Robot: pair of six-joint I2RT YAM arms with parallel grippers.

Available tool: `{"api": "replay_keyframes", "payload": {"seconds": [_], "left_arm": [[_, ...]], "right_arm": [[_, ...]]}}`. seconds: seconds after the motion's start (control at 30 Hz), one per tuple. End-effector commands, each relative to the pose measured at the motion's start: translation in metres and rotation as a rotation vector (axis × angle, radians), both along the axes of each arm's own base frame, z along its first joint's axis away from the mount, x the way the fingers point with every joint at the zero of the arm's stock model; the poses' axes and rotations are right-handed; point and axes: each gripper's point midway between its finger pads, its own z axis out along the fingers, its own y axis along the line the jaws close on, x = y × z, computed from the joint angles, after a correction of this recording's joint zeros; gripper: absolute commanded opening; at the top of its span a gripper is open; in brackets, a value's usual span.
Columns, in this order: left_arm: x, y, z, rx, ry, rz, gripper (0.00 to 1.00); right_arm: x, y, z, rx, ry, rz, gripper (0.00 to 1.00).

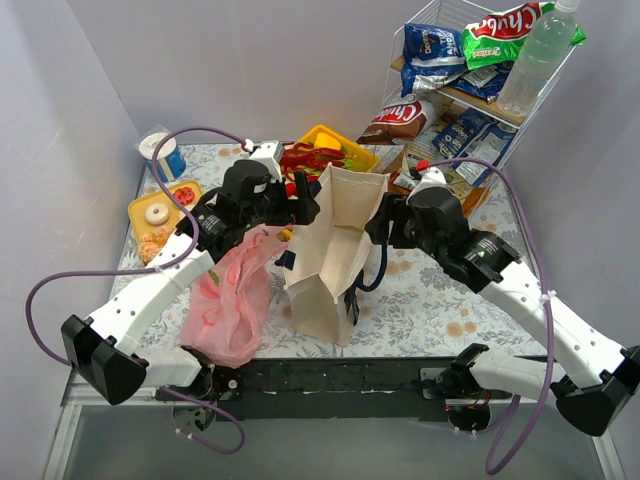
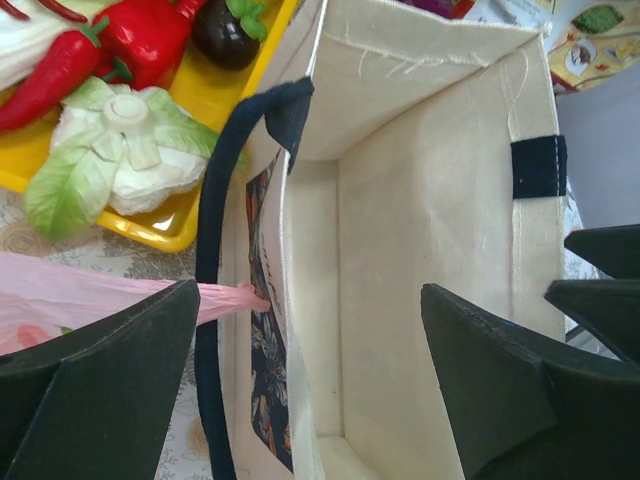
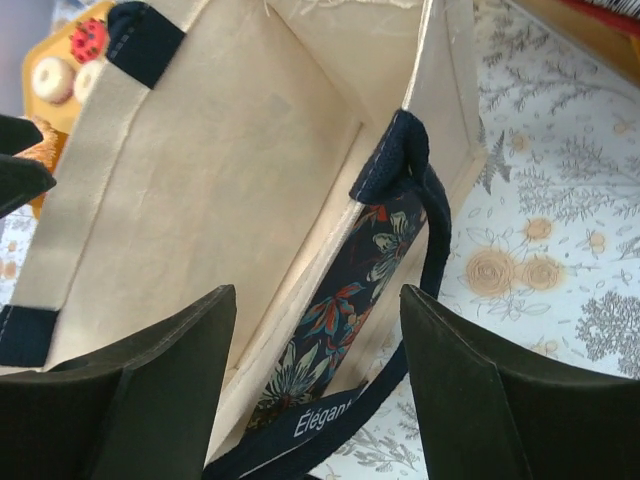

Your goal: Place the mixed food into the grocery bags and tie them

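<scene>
Left pincer (image 2: 310, 290) and right pincer (image 3: 318, 290) were held spread over opposite rims of the upright canvas tote (image 1: 335, 240) on the desk (image 1: 430, 300); the pink bag (image 1: 235, 300) was slumped beside it, and toy vegetables (image 2: 120, 150) were seen in a yellow tray (image 2: 175, 232) behind.

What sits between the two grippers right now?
The beige canvas tote, standing open, with the left gripper and right gripper at opposite sides; the top view shows it.
</scene>
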Motion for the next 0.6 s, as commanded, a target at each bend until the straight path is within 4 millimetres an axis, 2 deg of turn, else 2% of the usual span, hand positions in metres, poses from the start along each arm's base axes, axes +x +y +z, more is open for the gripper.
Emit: {"api": "replay_keyframes", "payload": {"seconds": [0.0, 0.03, 0.13, 0.17, 0.2, 0.23, 0.27, 0.3, 0.33, 0.37, 0.4, 0.43, 0.5, 0.53, 0.57], "left_arm": [[-0.014, -0.013, -0.014, -0.022, 0.059, -0.076, 0.91], [-0.014, -0.015, -0.014, -0.028, 0.057, -0.083, 0.86], [-0.015, -0.017, -0.024, -0.022, 0.084, -0.092, 0.81], [-0.015, -0.018, -0.026, -0.019, 0.087, -0.096, 0.75], [-0.016, -0.018, -0.03, -0.013, 0.094, -0.098, 0.73], [-0.016, -0.017, -0.032, -0.003, 0.094, -0.101, 0.69], [-0.016, -0.016, -0.034, 0.005, 0.096, -0.1, 0.58], [-0.016, -0.014, -0.035, 0.013, 0.095, -0.097, 0.52], [-0.014, -0.01, -0.036, 0.034, 0.088, -0.081, 0.44], [-0.013, -0.007, -0.036, 0.044, 0.083, -0.068, 0.36], [-0.012, -0.004, -0.035, 0.052, 0.077, -0.059, 0.2], [-0.01, 0.003, -0.032, 0.068, 0.058, -0.026, 0.14], [-0.004, 0.018, -0.025, 0.103, 0.016, 0.047, 0.0], [-0.004, 0.025, -0.02, 0.108, -0.006, 0.071, 0.0], [0.001, 0.036, -0.016, 0.135, -0.034, 0.12, 0.0]], "right_arm": [[0.005, -0.002, -0.002, 0.003, 0.074, -0.103, 0.73], [0.006, -0.003, -0.007, -0.008, 0.085, -0.113, 0.73], [0.01, 0.006, -0.017, -0.003, 0.098, -0.092, 0.71], [0.011, 0.008, -0.017, -0.008, 0.096, -0.087, 0.69], [0.014, 0.01, -0.023, -0.03, 0.11, -0.086, 0.67], [0.017, 0.008, -0.024, -0.053, 0.109, -0.095, 0.6], [0.019, 0.006, -0.024, -0.075, 0.111, -0.108, 0.56], [0.02, 0.0, -0.026, -0.121, 0.125, -0.123, 0.5], [0.025, -0.009, -0.024, -0.159, 0.11, -0.164, 0.34], [0.027, -0.016, -0.024, -0.195, 0.103, -0.187, 0.26], [0.029, -0.023, -0.015, -0.222, 0.085, -0.21, 0.17], [0.031, -0.04, -0.014, -0.285, 0.072, -0.264, 0.06], [0.03, -0.057, -0.005, -0.345, 0.041, -0.298, 0.01], [0.03, -0.076, -0.003, -0.415, 0.027, -0.34, 0.01], [0.029, -0.086, -0.002, -0.447, 0.023, -0.36, 0.01]]}}
